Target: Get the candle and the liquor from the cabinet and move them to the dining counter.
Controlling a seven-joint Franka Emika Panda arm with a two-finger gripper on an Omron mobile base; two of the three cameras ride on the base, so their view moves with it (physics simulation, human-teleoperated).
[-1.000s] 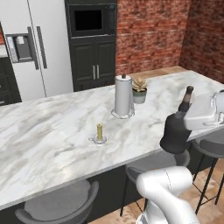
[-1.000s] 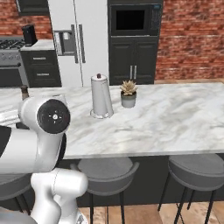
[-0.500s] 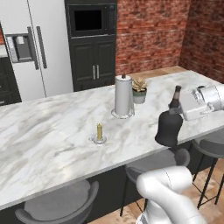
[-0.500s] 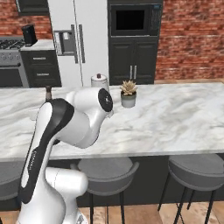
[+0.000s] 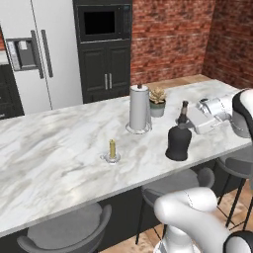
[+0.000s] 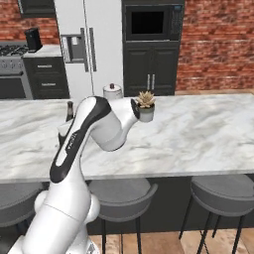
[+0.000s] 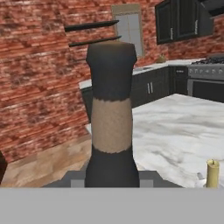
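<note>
My gripper (image 5: pixel 191 120) clamps the liquor (image 5: pixel 178 142) neck; my arm hides most of the bottle in my right base view; its tan label is unreadable

From my left base view, the paper towel roll stands on the dining counter (image 5: pixel 59 148). The potted plant (image 5: pixel 157 101) sits just right of it, the candle (image 5: pixel 112 149) before it to the left, the liquor (image 5: pixel 178 140) before it to the right.

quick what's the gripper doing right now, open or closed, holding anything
Gripper: closed on the neck of the liquor bottle, which is at the dining counter.
</note>
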